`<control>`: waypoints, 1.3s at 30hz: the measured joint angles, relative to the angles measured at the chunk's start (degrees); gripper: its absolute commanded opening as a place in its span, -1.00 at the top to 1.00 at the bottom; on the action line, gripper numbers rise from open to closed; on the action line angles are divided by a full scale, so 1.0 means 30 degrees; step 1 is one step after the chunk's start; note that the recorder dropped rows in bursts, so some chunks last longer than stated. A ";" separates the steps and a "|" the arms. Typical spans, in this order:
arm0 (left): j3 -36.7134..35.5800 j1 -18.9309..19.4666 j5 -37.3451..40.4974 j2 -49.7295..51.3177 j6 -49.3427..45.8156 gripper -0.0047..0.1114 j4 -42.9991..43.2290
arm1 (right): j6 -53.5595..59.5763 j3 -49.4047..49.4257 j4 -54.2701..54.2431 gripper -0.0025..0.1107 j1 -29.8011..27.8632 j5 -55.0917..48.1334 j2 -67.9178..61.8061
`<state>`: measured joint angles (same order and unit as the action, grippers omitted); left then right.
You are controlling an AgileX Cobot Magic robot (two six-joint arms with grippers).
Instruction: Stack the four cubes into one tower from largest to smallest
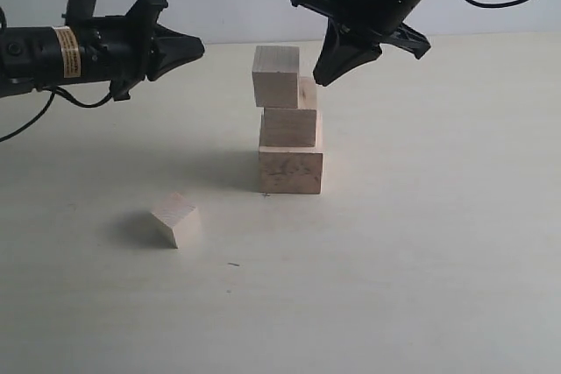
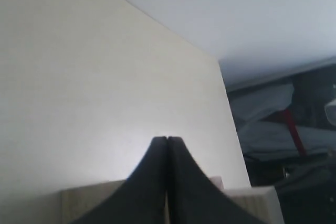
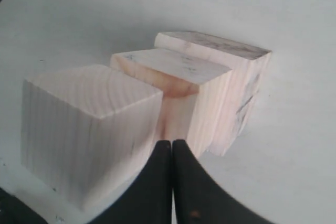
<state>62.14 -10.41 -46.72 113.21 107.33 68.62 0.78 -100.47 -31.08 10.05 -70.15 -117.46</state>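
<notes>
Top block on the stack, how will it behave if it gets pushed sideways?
The top block looks like solid wood with flat faces, so it would probably slide rather than roll. It sits off-centre, overhanging the middle block on the exterior view's left, so a push that way might tip it off.

The tower (image 1: pixel 289 133) and the smallest cube (image 1: pixel 174 219) are pale unpainted wood with fine grain; the largest cube (image 3: pixel 247 85) carries dark grey smudges. The desk (image 1: pixel 438 260) is cream. The fingers (image 3: pixel 194 192) are black; the left arm (image 1: pixel 31 52) bears a yellow label (image 1: pixel 68 52).
</notes>
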 measured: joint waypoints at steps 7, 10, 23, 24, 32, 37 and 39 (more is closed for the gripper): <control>-0.0221 -0.0402 -0.1156 0.0000 0.0768 0.92 0.2386 | -0.0117 0.0000 0.1933 0.96 0.0000 0.0000 0.0000; -0.0344 -0.0746 -0.1680 0.0000 0.0923 0.92 0.2727 | -0.0261 0.0000 0.2735 0.96 0.0000 0.0000 0.0000; -0.0344 -0.2872 -0.1998 0.0000 0.0925 0.92 0.1623 | -0.0364 0.0000 0.3005 0.96 0.0000 0.0000 0.0000; -0.0344 -0.2897 -0.1962 0.0000 0.0925 0.92 0.1489 | -0.0364 0.0000 0.3005 0.96 0.0000 0.0000 0.0000; -0.0344 -0.2914 -0.1855 0.0000 0.0384 0.92 0.0170 | 0.0187 0.0000 0.1934 0.96 0.0000 0.0000 0.0000; -0.0344 -0.2914 -0.1769 0.0000 0.0128 0.92 -0.0277 | 0.0999 0.0000 -0.0234 0.96 0.0000 0.0000 0.0000; -0.0344 -0.2914 -0.1594 0.0000 0.0052 0.92 -0.0409 | 0.1078 0.0000 -0.0358 0.96 0.0000 0.0000 0.0000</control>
<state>61.10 -19.16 -51.51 113.21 107.48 67.39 4.02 -100.47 -32.15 10.05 -70.15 -117.46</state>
